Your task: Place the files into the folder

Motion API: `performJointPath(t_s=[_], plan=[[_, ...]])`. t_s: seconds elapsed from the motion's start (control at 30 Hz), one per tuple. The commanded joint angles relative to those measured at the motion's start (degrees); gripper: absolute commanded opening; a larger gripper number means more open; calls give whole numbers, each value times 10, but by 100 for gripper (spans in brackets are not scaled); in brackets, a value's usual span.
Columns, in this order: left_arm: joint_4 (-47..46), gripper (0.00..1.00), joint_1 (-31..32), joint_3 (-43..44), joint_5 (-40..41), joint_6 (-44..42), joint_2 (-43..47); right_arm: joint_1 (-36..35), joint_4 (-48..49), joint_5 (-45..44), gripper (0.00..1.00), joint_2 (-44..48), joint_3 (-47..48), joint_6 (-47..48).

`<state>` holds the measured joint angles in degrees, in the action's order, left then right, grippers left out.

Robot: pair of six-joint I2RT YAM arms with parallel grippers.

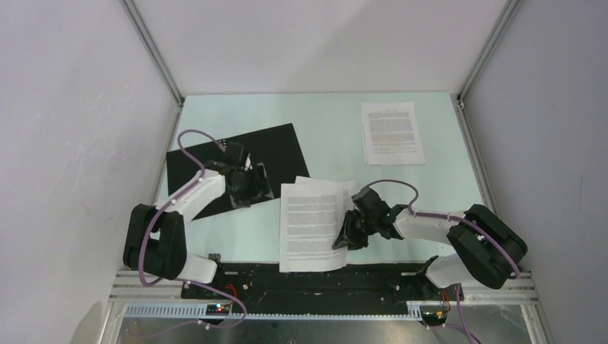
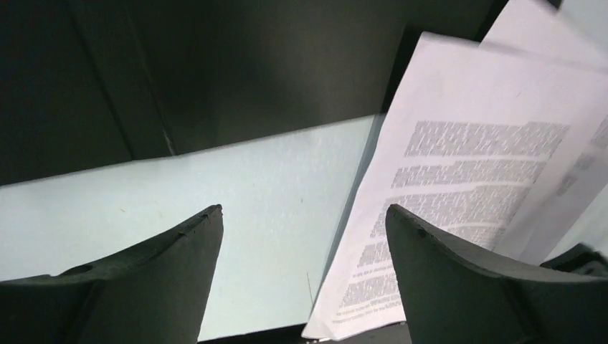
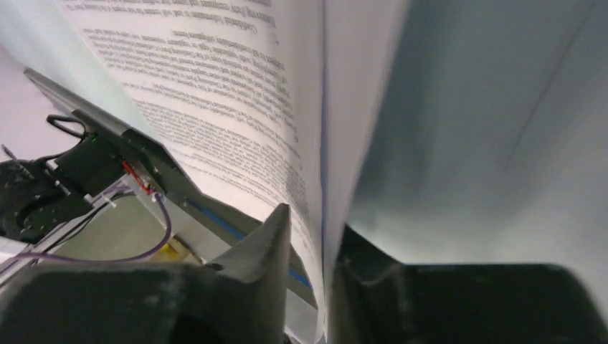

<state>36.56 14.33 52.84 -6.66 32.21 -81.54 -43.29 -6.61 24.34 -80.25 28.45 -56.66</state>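
The folder [image 1: 279, 147] lies open, black inside up, on the worktop [image 1: 337, 136], with the left pincer [image 2: 305, 215] released over the folder's near edge. The files [image 1: 312, 226] sit just right of the folder, their right edge apparently nipped in the nearly closed right pincer [image 3: 315, 222].

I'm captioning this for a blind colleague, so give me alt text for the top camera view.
From above: the right gripper pinches the right edge of two overlapping printed sheets near the table's front. The left gripper is open over a black folder at left; a third sheet lies back right.
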Motion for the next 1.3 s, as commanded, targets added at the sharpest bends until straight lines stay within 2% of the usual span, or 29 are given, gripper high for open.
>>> performJointPath(t_s=[0.0,0.07,0.13,0.27,0.33,0.47,0.63,0.83,0.93,1.0,1.03,1.07,1.1,1.13,1.17,1.2,1.23,1.27], plan=[[-78,88,43,-56,-28,48,47,-36,44,-64,35,9,-2,-11],[-95,84,65,-85,-32,66,55,-46,35,-87,57,20,-2,-8],[-113,77,83,-107,-37,86,55,-51,27,-108,69,31,-3,-3],[-137,61,101,-128,-46,90,28,-36,34,-125,83,48,-14,11],[-144,50,113,-127,-48,88,12,-19,48,-125,86,50,-24,17],[-149,38,130,-119,-46,88,-20,22,102,-105,88,41,-54,19],[-157,34,160,-101,-44,92,-66,37,162,-84,88,-1,-66,4],[-171,32,179,-78,-53,100,-106,39,162,-106,85,-29,-66,3],[-172,31,181,-63,-58,99,-115,40,157,-120,79,-38,-66,13],[-172,33,181,-55,-59,95,-108,41,153,-124,67,-43,-66,18],[-171,37,180,-47,-62,91,-105,44,150,-126,51,-44,-64,20],[-169,39,180,-42,-63,85,-97,45,139,-127,41,-41,-60,26],[-164,44,178,-37,-66,78,-92,50,131,-130,22,-39,-57,36],[-160,48,176,-28,-68,72,-81,56,112,-132,11,-29,-48,41],[-154,56,168,-24,-69,59,-74,60,102,-131,1,-23,-43,56],[-151,62,162,-16,-74,52,-63,67,81,-128,0,-4,-32,65],[-151,73,147,-8,-82,35,-58,70,75,-125,0,9,-25,85],[-149,78,137,-3,-109,26,-53,76,45,-118,0,40,-11,97]])
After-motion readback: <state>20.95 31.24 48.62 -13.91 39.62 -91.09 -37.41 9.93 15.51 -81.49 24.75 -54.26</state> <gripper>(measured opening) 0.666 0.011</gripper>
